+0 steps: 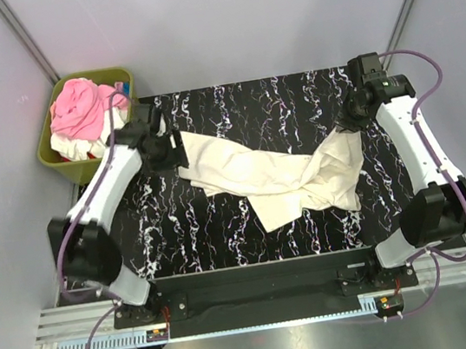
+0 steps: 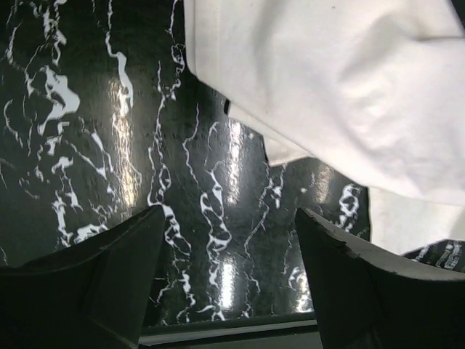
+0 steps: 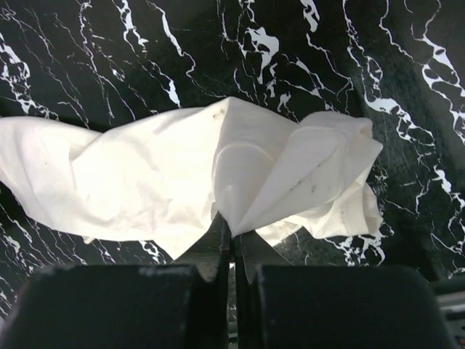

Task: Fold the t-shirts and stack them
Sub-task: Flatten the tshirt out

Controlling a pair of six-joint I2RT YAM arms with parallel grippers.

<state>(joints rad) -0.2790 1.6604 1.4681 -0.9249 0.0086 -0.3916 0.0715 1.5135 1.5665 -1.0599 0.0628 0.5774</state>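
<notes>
Cream shirt lay crumpled across counter middle. Left end effector spread, empty, just beside shirt's left end. Right end effector pinched shirt's right end. Pink shirt sat in far-left basket.

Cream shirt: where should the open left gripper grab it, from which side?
Probably the left edge of the cream shirt, from the left, low along the table: it lies nearest the left gripper, while the right gripper pinches the opposite end.
</notes>
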